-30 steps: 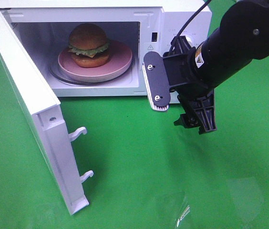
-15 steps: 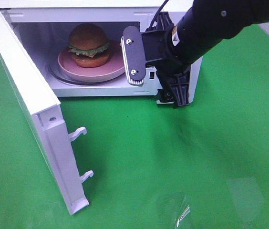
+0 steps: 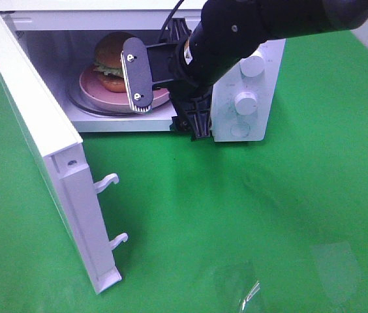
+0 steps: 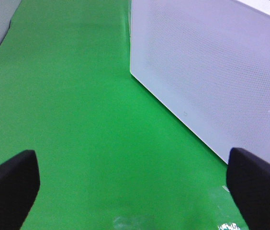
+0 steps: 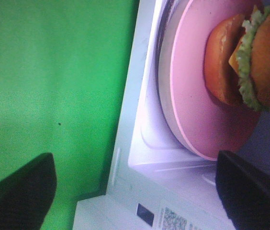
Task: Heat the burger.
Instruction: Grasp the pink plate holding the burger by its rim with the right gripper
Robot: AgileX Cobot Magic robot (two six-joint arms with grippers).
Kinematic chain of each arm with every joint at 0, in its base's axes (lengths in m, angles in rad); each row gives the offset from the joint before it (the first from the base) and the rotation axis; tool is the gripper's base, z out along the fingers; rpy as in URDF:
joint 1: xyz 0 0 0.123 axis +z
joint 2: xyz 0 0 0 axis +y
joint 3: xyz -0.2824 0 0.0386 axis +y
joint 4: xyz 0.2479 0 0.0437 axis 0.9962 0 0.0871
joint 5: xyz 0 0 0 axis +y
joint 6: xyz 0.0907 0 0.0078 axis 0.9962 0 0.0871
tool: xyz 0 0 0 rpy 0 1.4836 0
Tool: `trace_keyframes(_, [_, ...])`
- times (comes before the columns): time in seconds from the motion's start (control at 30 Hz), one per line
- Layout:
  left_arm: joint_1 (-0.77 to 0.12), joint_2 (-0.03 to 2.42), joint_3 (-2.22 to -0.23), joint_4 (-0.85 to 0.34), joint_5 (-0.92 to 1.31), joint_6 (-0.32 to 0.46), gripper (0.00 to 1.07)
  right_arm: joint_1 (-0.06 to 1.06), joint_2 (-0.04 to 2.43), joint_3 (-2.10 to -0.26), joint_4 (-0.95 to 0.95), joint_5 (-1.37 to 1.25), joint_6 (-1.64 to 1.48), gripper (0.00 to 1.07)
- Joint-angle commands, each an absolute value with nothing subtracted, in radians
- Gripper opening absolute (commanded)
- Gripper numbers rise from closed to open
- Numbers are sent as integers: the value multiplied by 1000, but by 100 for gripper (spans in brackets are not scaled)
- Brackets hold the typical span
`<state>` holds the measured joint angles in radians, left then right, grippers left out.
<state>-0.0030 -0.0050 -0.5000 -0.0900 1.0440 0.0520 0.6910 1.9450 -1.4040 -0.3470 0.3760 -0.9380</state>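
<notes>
The burger (image 3: pixel 111 53), with a brown-orange bun, lettuce and cheese, sits on a pink plate (image 3: pixel 89 88) inside the open white microwave (image 3: pixel 262 91). My right gripper (image 3: pixel 166 101) is open and empty. It hangs in front of the right part of the cavity opening, turned on its side, and hides part of the plate. The right wrist view shows the burger (image 5: pixel 257 55) on the plate (image 5: pixel 192 100), beyond the open right gripper (image 5: pixel 135 189). My left gripper (image 4: pixel 135 189) is open and empty over the green table; it is outside the high view.
The microwave door (image 3: pixel 37 134) stands swung wide open to the left, with two latch hooks (image 3: pixel 109 181) sticking out. Two knobs (image 3: pixel 246 101) are on the control panel. A white dotted panel (image 4: pixel 211 72) of the microwave fills the left wrist view's side. Green cloth (image 3: pixel 236 222) covers the table.
My right arm has swung left, from in front of the control panel to in front of the cavity opening. The knobs now show. The burger, plate and door have not moved.
</notes>
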Motion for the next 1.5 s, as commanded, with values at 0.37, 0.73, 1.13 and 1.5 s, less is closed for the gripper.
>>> trace_keyframes(0.37, [2,-20,-497,-91,1036,53,98,691,2128,-1563,-321,329,-917,85])
trace_keyframes(0.73, [2,-20,-497,-91,1036,53,98,688,2256,-1726,-320,341,-915,84])
trace_keyframes(1.13, [2,-20,-497,-91,1036,53,98,669,2363,-1852,-313,348,-890,82])
trace_keyframes(1.5, [2,-20,-497,-91,1036,53,98,642,2443,-1962,-269,368,-890,78])
